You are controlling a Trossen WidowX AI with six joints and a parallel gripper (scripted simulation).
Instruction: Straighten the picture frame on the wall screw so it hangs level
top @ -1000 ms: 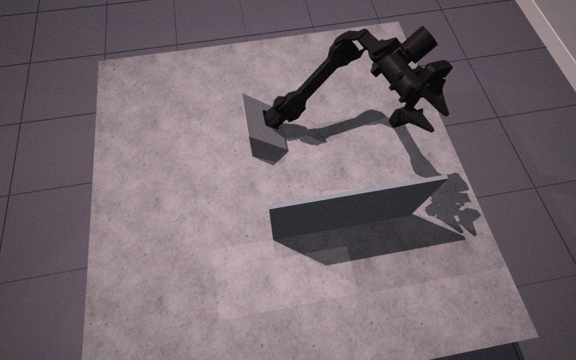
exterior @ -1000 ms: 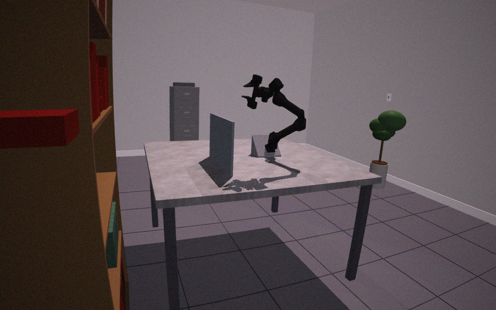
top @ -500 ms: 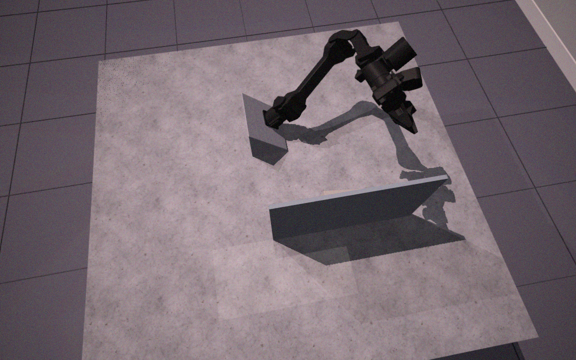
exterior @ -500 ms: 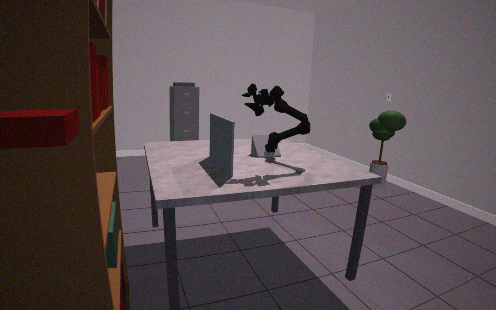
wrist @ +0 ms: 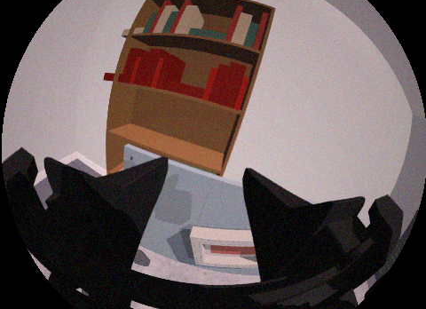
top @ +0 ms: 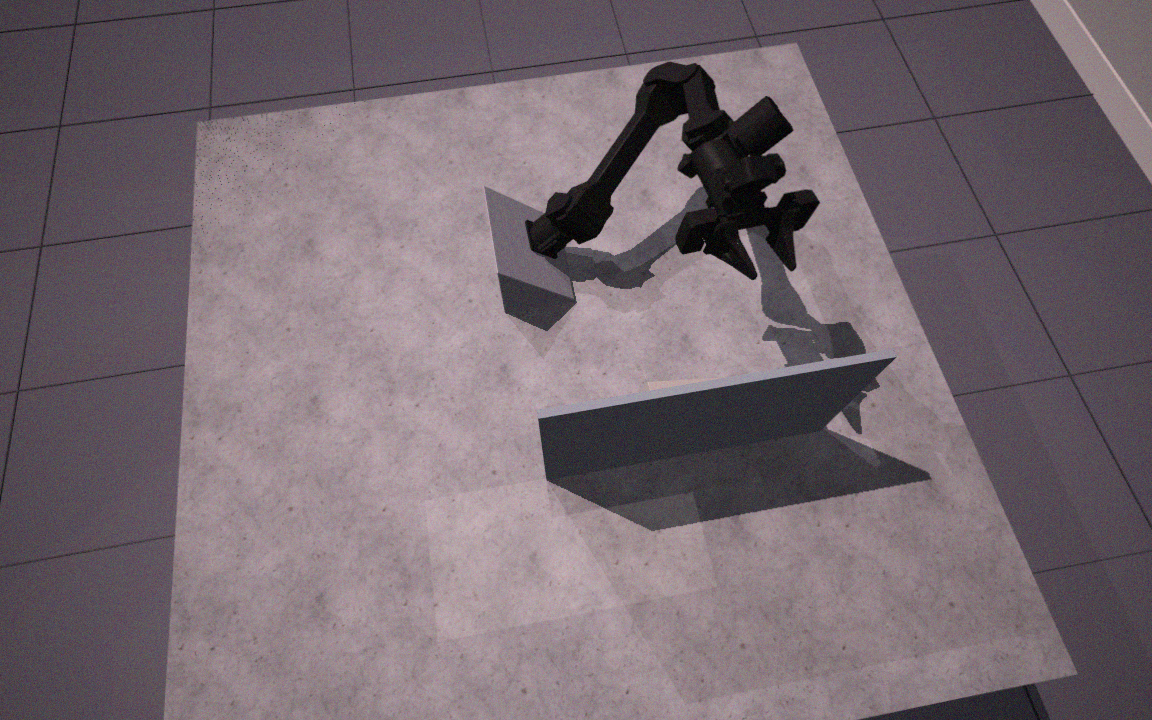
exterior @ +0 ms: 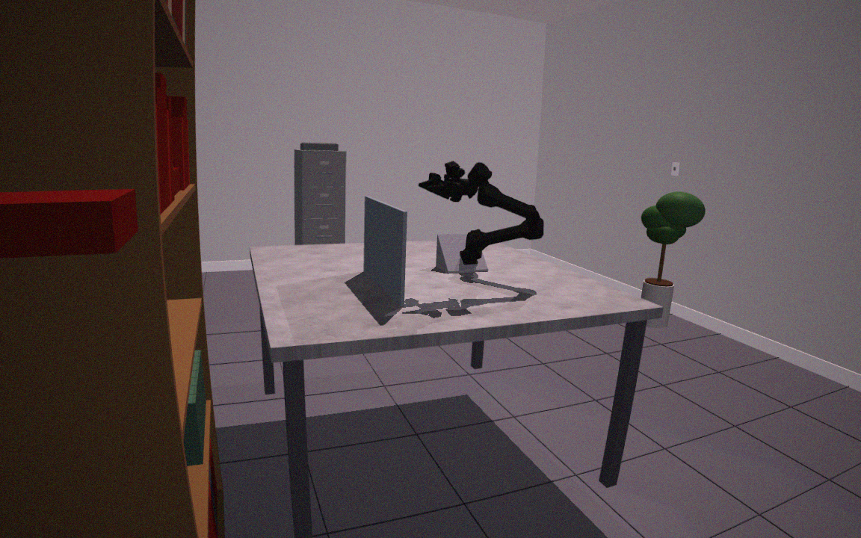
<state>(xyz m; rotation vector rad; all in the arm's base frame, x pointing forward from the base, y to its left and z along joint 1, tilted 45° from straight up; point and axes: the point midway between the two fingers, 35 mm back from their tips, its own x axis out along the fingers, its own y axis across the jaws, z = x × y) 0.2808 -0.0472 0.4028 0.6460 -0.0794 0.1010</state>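
The picture frame (wrist: 219, 233) (top: 671, 385) has a pale pinkish rim and a reddish strip inside. It is against the front of the blue-grey wall panel (top: 696, 420) (exterior: 384, 257) (wrist: 224, 200). The right finger hides its right part in the wrist view, and only a sliver shows over the panel's top edge in the top view. Its top edge and the panel's top edge run at different angles in the wrist view, but I cannot tell its exact tilt. The screw is not visible. My gripper (top: 772, 273) (wrist: 206, 170) is open and empty, raised in front of the panel, clear of the frame.
The wall panel stands upright on the table (top: 320, 402) (exterior: 520, 294). The arm's base is at a grey wedge-shaped block (top: 537, 300) (exterior: 447, 254). A bookshelf (wrist: 177, 109) (exterior: 72, 368) stands beyond the panel. Dark arm shadows fall on the table and panel.
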